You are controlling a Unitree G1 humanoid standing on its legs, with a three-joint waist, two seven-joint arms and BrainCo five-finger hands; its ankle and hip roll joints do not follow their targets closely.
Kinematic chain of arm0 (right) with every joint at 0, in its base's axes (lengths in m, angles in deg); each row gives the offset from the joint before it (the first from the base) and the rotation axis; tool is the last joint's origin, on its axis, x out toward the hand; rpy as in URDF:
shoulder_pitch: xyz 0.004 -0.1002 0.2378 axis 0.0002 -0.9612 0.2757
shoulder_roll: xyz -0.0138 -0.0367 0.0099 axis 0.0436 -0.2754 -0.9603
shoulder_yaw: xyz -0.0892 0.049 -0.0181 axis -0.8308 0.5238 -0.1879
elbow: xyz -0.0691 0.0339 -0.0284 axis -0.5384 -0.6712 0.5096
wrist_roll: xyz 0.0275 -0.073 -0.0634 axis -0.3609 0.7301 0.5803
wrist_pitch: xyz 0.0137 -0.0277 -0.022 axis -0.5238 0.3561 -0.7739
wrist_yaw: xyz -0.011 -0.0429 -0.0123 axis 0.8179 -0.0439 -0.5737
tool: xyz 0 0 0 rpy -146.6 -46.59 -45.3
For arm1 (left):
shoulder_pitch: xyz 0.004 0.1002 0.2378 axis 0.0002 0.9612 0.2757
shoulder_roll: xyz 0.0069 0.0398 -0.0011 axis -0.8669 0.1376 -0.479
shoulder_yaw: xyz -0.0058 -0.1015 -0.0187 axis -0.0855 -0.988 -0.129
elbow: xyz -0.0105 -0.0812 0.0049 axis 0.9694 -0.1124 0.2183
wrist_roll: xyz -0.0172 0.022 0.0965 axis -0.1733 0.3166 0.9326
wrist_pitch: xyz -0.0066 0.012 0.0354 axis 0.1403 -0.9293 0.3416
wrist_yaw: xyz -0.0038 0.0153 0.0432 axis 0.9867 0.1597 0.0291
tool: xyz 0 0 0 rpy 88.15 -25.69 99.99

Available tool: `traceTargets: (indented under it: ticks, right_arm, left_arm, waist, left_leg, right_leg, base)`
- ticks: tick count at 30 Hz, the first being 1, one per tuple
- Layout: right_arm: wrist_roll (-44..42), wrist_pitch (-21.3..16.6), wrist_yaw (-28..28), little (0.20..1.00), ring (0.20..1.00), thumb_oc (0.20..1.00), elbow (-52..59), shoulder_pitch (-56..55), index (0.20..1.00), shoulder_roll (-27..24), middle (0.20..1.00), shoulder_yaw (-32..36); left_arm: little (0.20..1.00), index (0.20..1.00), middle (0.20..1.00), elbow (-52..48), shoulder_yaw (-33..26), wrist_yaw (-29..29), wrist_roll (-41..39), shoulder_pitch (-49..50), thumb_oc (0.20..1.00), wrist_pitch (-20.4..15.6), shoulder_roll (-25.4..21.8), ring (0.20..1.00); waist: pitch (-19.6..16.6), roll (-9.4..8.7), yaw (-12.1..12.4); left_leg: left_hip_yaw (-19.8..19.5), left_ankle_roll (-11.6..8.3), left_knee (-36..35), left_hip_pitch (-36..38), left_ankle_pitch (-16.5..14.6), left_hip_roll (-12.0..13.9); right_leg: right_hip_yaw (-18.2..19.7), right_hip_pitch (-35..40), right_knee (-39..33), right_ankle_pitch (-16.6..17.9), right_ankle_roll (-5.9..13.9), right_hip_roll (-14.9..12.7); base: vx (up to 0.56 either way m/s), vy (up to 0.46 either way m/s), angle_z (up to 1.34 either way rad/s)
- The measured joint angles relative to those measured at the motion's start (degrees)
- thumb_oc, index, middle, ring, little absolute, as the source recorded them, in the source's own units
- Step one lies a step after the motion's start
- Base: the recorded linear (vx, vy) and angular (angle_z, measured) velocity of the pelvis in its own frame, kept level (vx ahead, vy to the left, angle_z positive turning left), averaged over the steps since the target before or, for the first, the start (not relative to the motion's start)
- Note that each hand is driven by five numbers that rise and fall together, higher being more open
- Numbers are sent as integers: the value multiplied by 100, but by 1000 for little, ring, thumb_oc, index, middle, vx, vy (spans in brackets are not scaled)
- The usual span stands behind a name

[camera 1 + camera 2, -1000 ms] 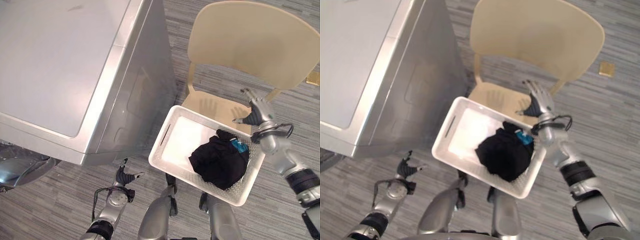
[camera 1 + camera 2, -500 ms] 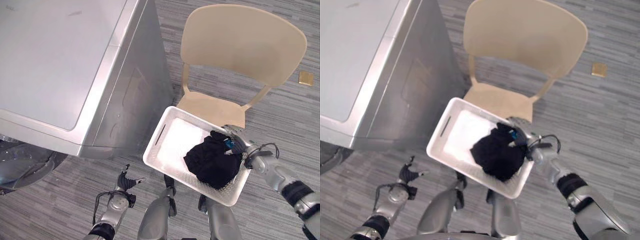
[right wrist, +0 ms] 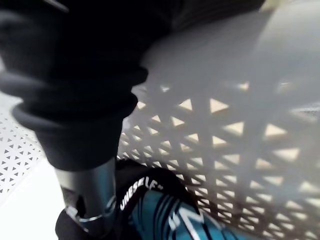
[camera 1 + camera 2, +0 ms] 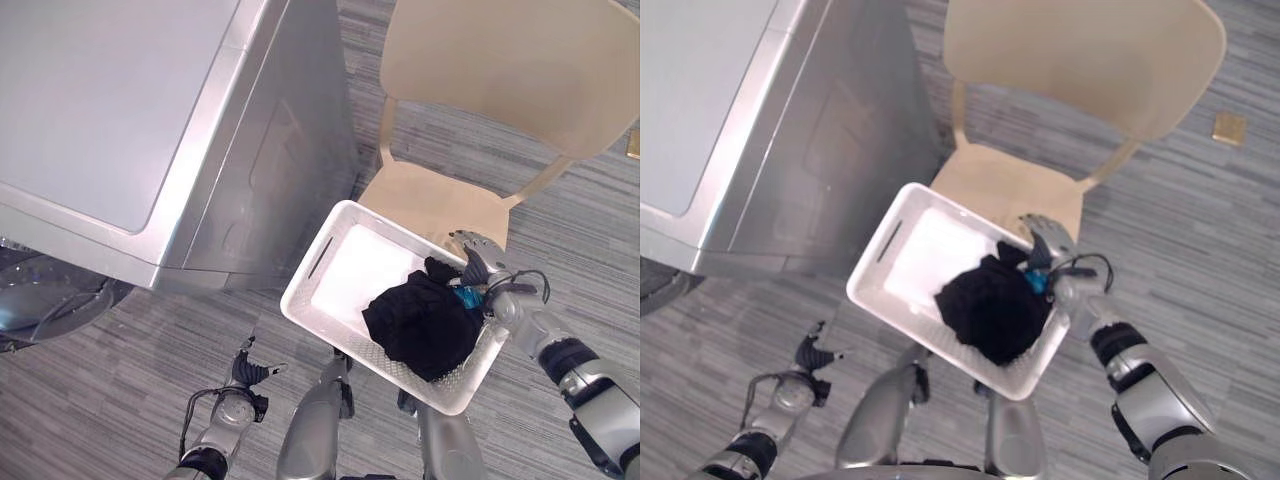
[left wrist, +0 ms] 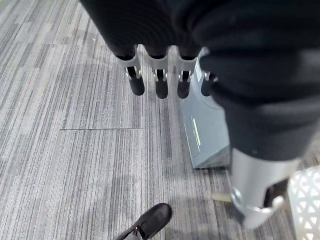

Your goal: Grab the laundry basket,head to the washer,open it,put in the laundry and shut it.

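A white perforated laundry basket (image 4: 335, 262) rests on the front of a beige chair seat (image 4: 425, 198), holding a heap of black laundry (image 4: 418, 322) with a blue patch (image 3: 165, 212). My right hand (image 4: 472, 262) is at the basket's far right rim, right beside the laundry; in the right wrist view its thumb (image 3: 90, 192) is inside the basket wall (image 3: 225, 130), over the cloth. My left hand (image 4: 245, 372) hangs low over the floor, left of the basket, with straight fingers (image 5: 159, 82) and nothing in it. The grey washer (image 4: 150, 130) stands to the left.
The washer's round front door (image 4: 45, 315) shows at the lower left. The chair's back (image 4: 510, 70) rises behind the basket. A small tan square (image 4: 1228, 127) lies on the grey striped floor. A dark shoe (image 5: 150, 223) shows in the left wrist view.
My right hand came down from above the chair seat to the basket's right rim and is still moving there. The camera has shifted. My left hand has barely moved.
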Motion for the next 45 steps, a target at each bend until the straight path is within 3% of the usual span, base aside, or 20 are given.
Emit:
traceTargets:
  ticks: [2, 3, 6, 12, 15, 17, 19, 20, 25, 27, 32, 33, 36, 41, 45]
  right_arm:
    - [-76, 31, -27, 1000, 1000, 1000, 186, -48, 1000, -102, 1000, 38]
    - [-239, 54, -26, 1000, 1000, 1000, 1467, -483, 1000, -402, 1000, 806]
    - [-490, 4, -301, 1000, 1000, 1000, 2371, -556, 1000, -558, 1000, 1375]
    - [-1064, -317, -82, 1000, 1000, 1000, 3047, -810, 1000, -649, 1000, 1428]
    - [-1337, -503, 571, 1000, 1000, 1000, 3532, -1343, 1000, -762, 1000, 930]
    - [-1266, -571, 950, 1000, 1000, 1000, 3438, -1385, 1000, -912, 1000, 251]
    - [-1171, -585, 1114, 1000, 1000, 1000, 3322, -1337, 1000, -880, 1000, -16]
    - [-731, -595, 1249, 1000, 1000, 1000, 2983, -1082, 1000, -917, 1000, -472]
    - [8, -626, 1343, 1000, 1000, 1000, 2523, -941, 1000, -859, 1000, -906]
    - [371, -641, 1387, 1000, 1000, 1000, 1863, -889, 1000, -590, 1000, -1119]
    - [849, -605, 1312, 1000, 1000, 1000, 966, -866, 1000, -290, 1000, -1295]
    - [1060, -488, 1195, 1000, 1000, 1000, 261, -688, 1000, -22, 1000, -1398]
    - [1261, -317, 998, 1000, 1000, 1000, -362, -555, 1000, 173, 1000, -1445]
    - [1470, -66, 541, 1000, 1000, 1000, -1187, -18, 1000, 302, 1000, -1450]
    - [1437, -62, 506, 1000, 1000, 1000, -1397, 378, 1000, 321, 1000, -1552]
  left_arm:
    - [1000, 1000, 1000, -36, -78, 4, -1, 0, 1000, 1, -2, 1000]
    - [1000, 1000, 1000, -455, -254, 4, -5, 137, 1000, 6, 12, 1000]
    - [1000, 1000, 1000, -557, -278, 5, -3, 204, 1000, 11, 33, 1000]
    - [1000, 1000, 1000, -554, -277, -10, -2, 163, 1000, 56, 52, 1000]
    - [1000, 1000, 1000, -624, -411, -59, -3, 185, 1000, 166, 78, 1000]
    - [1000, 1000, 1000, -401, -392, -103, 9, 89, 1000, 209, 79, 1000]
    - [1000, 1000, 1000, -387, -383, -113, 40, 85, 1000, 232, 71, 1000]
    - [1000, 1000, 1000, -292, -372, -144, 57, 82, 1000, 249, 71, 1000]
    - [1000, 1000, 1000, 80, -327, -167, 287, 158, 1000, 282, 39, 1000]
    - [1000, 1000, 1000, 290, -259, -179, 450, 249, 1000, 292, 34, 1000]
    - [1000, 1000, 1000, 289, -188, -183, 495, 279, 1000, 284, 16, 1000]
    - [1000, 1000, 1000, 286, -90, -177, 495, 249, 1000, 247, 5, 1000]
    - [1000, 1000, 1000, 290, -46, -155, 476, 189, 1000, 206, 3, 1000]
    - [1000, 1000, 1000, 272, 95, -28, 386, 18, 1000, 129, 18, 1000]
    - [1000, 1000, 1000, 409, 148, 24, 161, -122, 1000, 132, -7, 1000]
  waist:
    - [9, 16, -5]
    - [101, 74, 0]
    - [119, 57, -78]
    - [129, 31, -156]
    - [125, -55, -170]
    - [138, -111, -206]
    - [134, -165, -241]
    - [111, -213, -241]
    - [-125, -332, -212]
    - [-308, -382, -177]
    - [-400, -379, -149]
    - [-417, -362, -145]
    - [-388, -299, -139]
    - [-103, -25, -57]
    - [-15, -85, -69]
  left_leg:
    - [-2, 36, -45, 41, 31, -2]
    - [0, 47, -108, 102, 53, -16]
    - [30, 51, -117, 218, 54, -19]
    - [30, 42, -185, 440, 47, 5]
    - [38, 30, -176, 510, 31, 27]
    - [36, 12, -169, 612, 14, 32]
    - [40, -1, -187, 684, -11, 34]
    - [45, -32, -185, 810, -34, 37]
    - [39, -11, -184, 956, -84, 56]
    - [69, -33, -175, 971, -70, 57]
    - [128, -30, -146, 874, -70, 50]
    - [170, -14, -69, 708, -62, 50]
    - [160, 8, 14, 475, -42, 60]
    - [89, -36, 143, 171, -58, 86]
    - [10, -85, 134, 13, 9, 133]
  right_leg:
    - [0, 30, -26, 4, -6, 10]
    - [1, 80, -50, 20, -27, 9]
    - [30, 159, -40, 56, -75, 12]
    - [42, 375, -86, 53, -75, 49]
    - [65, 425, -61, 47, -69, 68]
    - [66, 530, -68, 38, -64, 71]
    - [69, 600, -79, 18, -36, 74]
    - [70, 732, -90, 2, -24, 75]
    - [76, 883, -106, -60, -26, 93]
    - [108, 881, -101, -60, -26, 98]
    - [161, 735, -29, -60, -26, 79]
    - [196, 558, 30, -57, -25, 66]
    - [191, 352, 70, -48, -19, 64]
    - [160, 94, 159, -49, -18, 65]
    - [75, -40, 175, -49, -16, 91]
  base:
    - [0, 21, 1]
    - [0, 0, 0]
    - [22, 3, -5]
    - [10, -4, 0]
    - [28, -15, -6]
    - [36, -10, -2]
    - [79, -25, -1]
    - [100, -26, 0]
    - [20, -5, -1]
    - [-18, -2, -5]
    - [-42, 7, -6]
    - [-67, -7, -12]
    - [-48, -8, 0]
    - [-78, -21, 4]
    - [-51, -14, 7]
